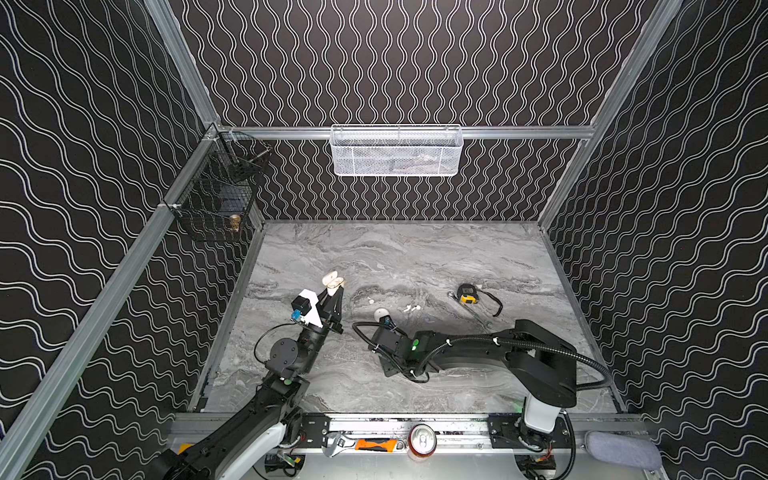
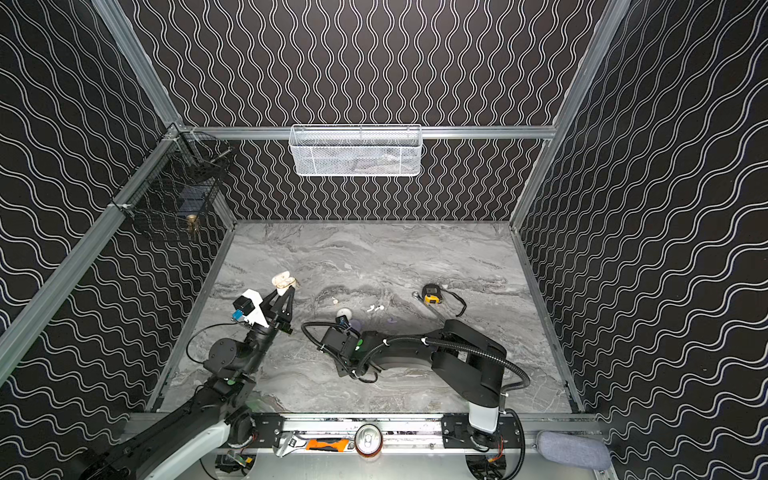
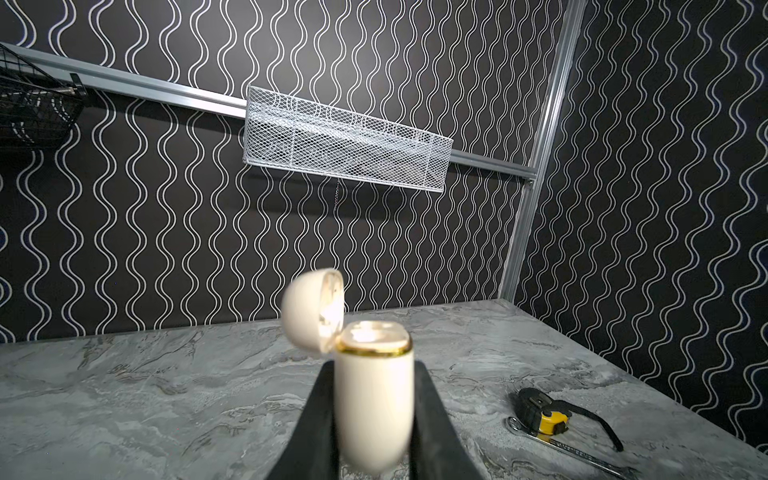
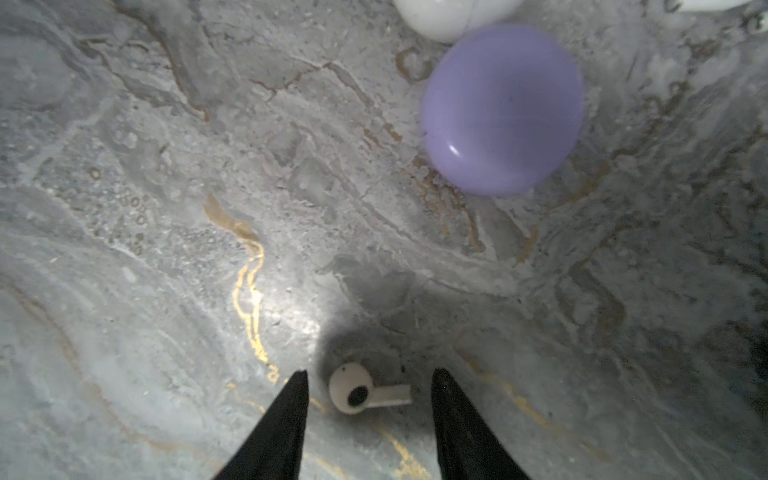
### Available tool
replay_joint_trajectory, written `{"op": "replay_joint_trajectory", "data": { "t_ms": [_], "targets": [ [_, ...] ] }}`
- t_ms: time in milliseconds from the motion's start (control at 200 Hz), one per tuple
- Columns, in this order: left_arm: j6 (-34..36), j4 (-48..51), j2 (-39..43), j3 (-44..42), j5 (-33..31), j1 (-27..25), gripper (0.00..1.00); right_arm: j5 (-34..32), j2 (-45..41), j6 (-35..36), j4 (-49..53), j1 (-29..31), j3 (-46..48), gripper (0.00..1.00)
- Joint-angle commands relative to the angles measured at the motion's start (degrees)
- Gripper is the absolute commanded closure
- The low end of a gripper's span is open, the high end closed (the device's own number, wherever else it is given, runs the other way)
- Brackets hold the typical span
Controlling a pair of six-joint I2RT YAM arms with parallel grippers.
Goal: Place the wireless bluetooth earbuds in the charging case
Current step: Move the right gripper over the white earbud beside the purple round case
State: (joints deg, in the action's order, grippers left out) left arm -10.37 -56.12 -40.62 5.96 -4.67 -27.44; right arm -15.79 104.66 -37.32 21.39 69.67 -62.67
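Observation:
My left gripper [image 3: 374, 366] is shut on a cream charging case [image 3: 374, 395] with a gold rim, held upright above the table with its lid [image 3: 311, 309] swung open. Both top views show this case [image 1: 332, 282] at the left gripper [image 1: 335, 291]. My right gripper [image 4: 370, 374] hangs open just over the marble. A cream-white earbud [image 4: 357, 392] with a short stem lies flat between its fingertips, touching neither. Two white earbuds [image 1: 411, 308] and one more small earbud [image 1: 370, 300] lie loose mid-table. In both top views the right wrist hides its fingers.
A shut lilac case [image 4: 503, 112] and a white case [image 4: 449, 16] lie just beyond the right gripper. A yellow tape measure [image 1: 468, 294] sits at the right. A white mesh basket [image 1: 397, 151] and a black wire basket [image 1: 220, 187] hang on the walls.

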Motion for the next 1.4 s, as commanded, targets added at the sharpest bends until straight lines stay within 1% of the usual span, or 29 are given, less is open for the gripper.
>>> {"op": "replay_joint_trajectory", "data": {
  "t_ms": [0, 270, 355, 455, 616, 706, 891, 1061, 1286, 1396],
  "targets": [
    [0.35, -0.82, 0.37, 0.11, 0.01, 0.09, 1.00, -2.79, 0.52, 0.38, 2.11, 1.34, -1.17, 0.47],
    [0.44, -0.15, 1.57, 0.19, 0.10, 0.07, 1.00, -1.47, 2.46, 0.07, 1.82, 1.38, -1.05, 0.48],
    [0.46, -0.20, 1.71, 0.06, -0.08, 0.02, 1.00, -1.17, 2.78, -0.25, 1.73, 1.37, -0.91, 0.49],
    [0.52, -0.62, 1.43, 0.02, 0.09, 0.06, 1.00, -1.16, 2.52, -0.81, 2.32, 1.41, -1.05, 0.57],
    [0.68, -0.59, 1.76, 0.02, 0.00, 0.03, 1.00, -1.40, 0.74, -2.24, 3.25, 1.60, -0.53, 0.57],
    [0.60, -0.05, 2.41, -0.02, 0.00, 0.08, 1.00, -2.03, -0.65, -2.54, 3.75, 1.80, 0.05, 0.55],
    [0.58, 0.45, 2.88, 0.13, 0.02, 0.06, 1.00, -2.06, -4.08, -0.61, 2.94, 4.72, 0.62, 0.44],
    [0.82, 0.64, 3.29, 0.14, -0.08, 0.08, 1.00, 1.15, -4.20, 1.36, 0.24, 5.28, 1.77, 0.43],
    [1.05, 0.26, 3.09, 0.11, -0.07, 0.11, 1.00, 2.63, 0.19, 3.47, 1.90, 5.30, 0.62, 0.52],
    [1.23, 0.73, 3.29, 0.19, -0.08, 0.10, 1.00, 1.93, 1.90, 4.14, 3.50, 5.31, -0.39, 0.58]
  ]
}}
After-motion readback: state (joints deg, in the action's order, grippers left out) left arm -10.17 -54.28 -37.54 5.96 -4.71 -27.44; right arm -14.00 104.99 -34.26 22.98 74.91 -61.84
